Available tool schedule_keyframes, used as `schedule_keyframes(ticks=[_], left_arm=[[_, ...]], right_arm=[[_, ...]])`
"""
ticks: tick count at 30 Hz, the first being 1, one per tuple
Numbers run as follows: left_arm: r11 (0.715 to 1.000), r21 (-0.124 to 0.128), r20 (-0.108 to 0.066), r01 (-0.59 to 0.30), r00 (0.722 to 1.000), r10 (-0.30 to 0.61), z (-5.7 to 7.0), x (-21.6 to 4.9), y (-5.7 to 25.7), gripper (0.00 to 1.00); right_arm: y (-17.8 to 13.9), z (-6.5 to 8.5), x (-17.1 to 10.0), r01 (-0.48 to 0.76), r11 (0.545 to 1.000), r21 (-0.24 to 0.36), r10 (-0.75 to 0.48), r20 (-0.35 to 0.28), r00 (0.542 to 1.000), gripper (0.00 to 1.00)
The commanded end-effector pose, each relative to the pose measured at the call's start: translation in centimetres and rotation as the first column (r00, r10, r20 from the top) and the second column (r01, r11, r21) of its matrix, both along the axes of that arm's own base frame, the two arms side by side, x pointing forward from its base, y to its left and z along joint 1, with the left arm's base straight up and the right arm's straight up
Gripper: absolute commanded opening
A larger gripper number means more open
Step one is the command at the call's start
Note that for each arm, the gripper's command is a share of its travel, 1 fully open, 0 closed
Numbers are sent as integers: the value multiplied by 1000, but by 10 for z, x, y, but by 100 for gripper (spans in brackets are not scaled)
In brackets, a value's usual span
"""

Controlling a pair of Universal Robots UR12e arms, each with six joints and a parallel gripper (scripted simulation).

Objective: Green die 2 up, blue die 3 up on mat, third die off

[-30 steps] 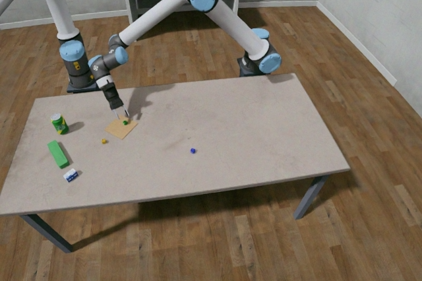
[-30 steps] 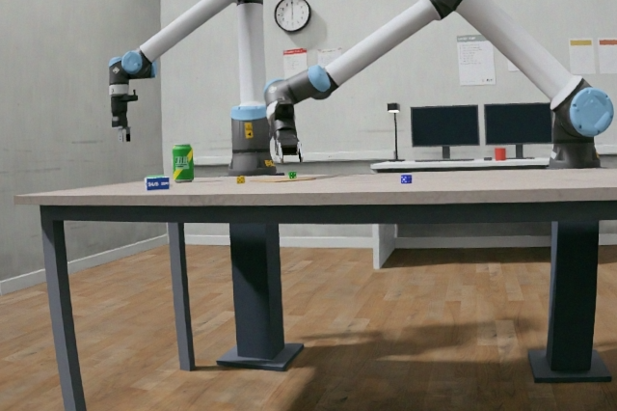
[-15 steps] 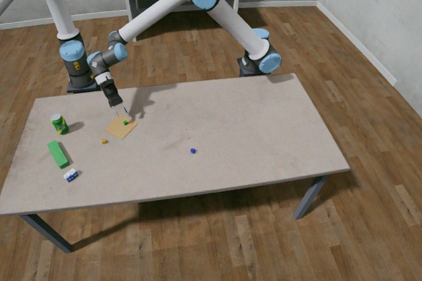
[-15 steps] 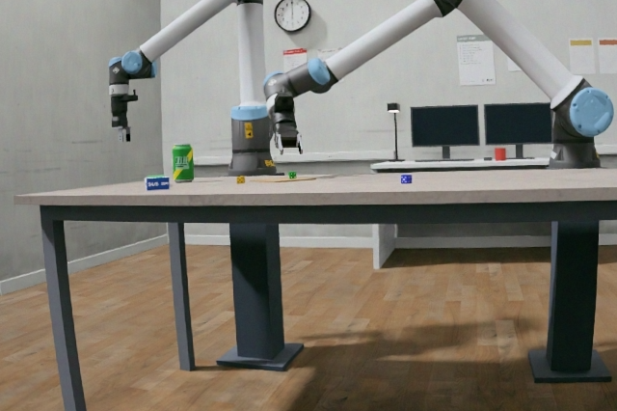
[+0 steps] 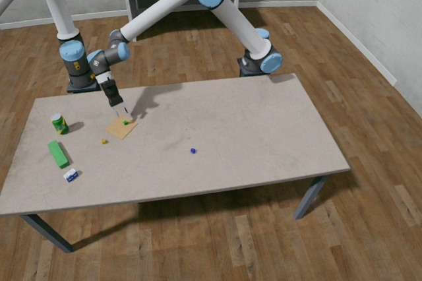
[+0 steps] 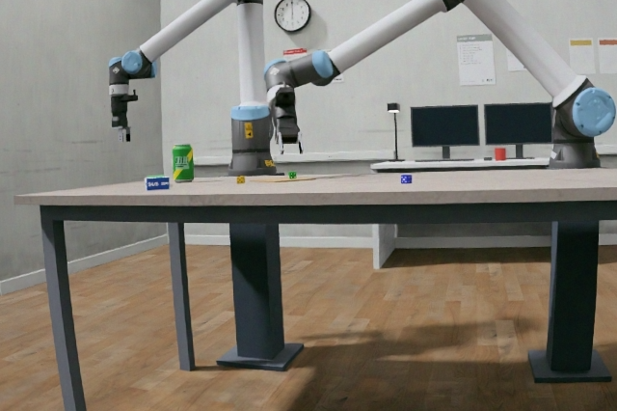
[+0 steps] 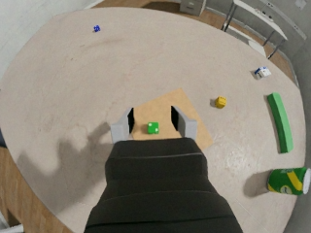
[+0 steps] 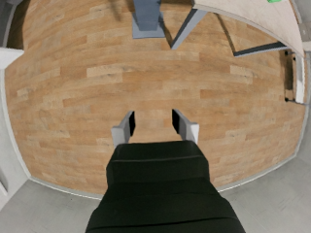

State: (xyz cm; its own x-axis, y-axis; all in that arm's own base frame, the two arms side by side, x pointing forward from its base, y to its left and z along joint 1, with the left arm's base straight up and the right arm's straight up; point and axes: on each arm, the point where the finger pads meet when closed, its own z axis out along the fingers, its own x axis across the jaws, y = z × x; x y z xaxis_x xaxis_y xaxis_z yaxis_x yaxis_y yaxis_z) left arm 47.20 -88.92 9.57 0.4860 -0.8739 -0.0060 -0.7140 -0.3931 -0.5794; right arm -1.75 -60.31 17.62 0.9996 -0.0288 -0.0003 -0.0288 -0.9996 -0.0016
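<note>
Over the mat (image 5: 115, 130) (image 6: 258, 179) (image 7: 167, 103), in the top view, the left gripper (image 5: 122, 114) (image 6: 291, 150) (image 7: 153, 114) has its fingers spread, holding nothing. The green die (image 5: 125, 122) (image 6: 292, 175) (image 7: 153, 128) sits on the mat at about six o'clock from the fingertips. The blue die (image 5: 192, 150) (image 6: 406, 178) (image 7: 96, 28) lies well off the mat, toward four o'clock from those fingers, and the yellow die (image 5: 103, 141) (image 6: 241, 179) (image 7: 221, 102) is off it toward eight.

In the exterior view the left fingers stand above the green die, apart from it. The blue die is between three and four o'clock of them. The right gripper (image 6: 124, 136) (image 8: 154, 117) hangs far toward nine, so the left arm is plainly nearer the blue die.

In the left wrist view the green die's upper face seems to carry two dots; if so, the next job is probably the blue die, at eleven o'clock from the fingertips. Being a cube, it has no long axis; its facing matters instead, and its top number is too small to read.

In the right wrist view the right fingers are wide apart over floor, with the table (image 8: 253, 10) between one and two o'clock.
</note>
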Motion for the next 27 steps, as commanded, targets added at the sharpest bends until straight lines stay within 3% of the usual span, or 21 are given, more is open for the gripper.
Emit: schedule_keyframes(ticks=[1, 4, 10, 12, 15, 21, 23, 25, 27], left_arm=[[999, -34, -54, 3, 999, -5, 2, 0, -1, 100], [999, -50, -77, 4, 997, -8, 3, 0, -2, 100], [999, -52, -82, 4, 997, -9, 3, 0, -2, 100], [998, -57, -93, 3, 996, -8, 3, 0, -1, 100], [997, -77, -135, -3, 991, -8, 2, 1, 0, 100], [990, -143, -253, -16, 967, -20, 3, 3, 1, 100], [990, -143, -253, -16, 967, -20, 3, 3, 1, 100], [987, -160, -281, -19, 959, -27, 4, 3, 1, 100], [985, -171, -297, -21, 954, -31, 5, 4, 0, 100]], right_arm=[[-1, 1, 0, 0, 1000, -2, 0, 0, 1000, 100], [-1, 1, 0, 0, 1000, -2, 0, 0, 1000, 100], [-1, 1, 0, 0, 1000, -2, 0, 0, 1000, 100], [-1, 1, 0, 0, 1000, -2, 0, 0, 1000, 100], [-1, 1, 0, 0, 1000, -2, 0, 0, 1000, 100], [-1, 1, 0, 0, 1000, -2, 0, 0, 1000, 100], [-1, 1, 0, 0, 1000, -2, 0, 0, 1000, 100], [-1, 1, 0, 0, 1000, -2, 0, 0, 1000, 100], [-1, 1, 0, 0, 1000, -2, 0, 0, 1000, 100]])
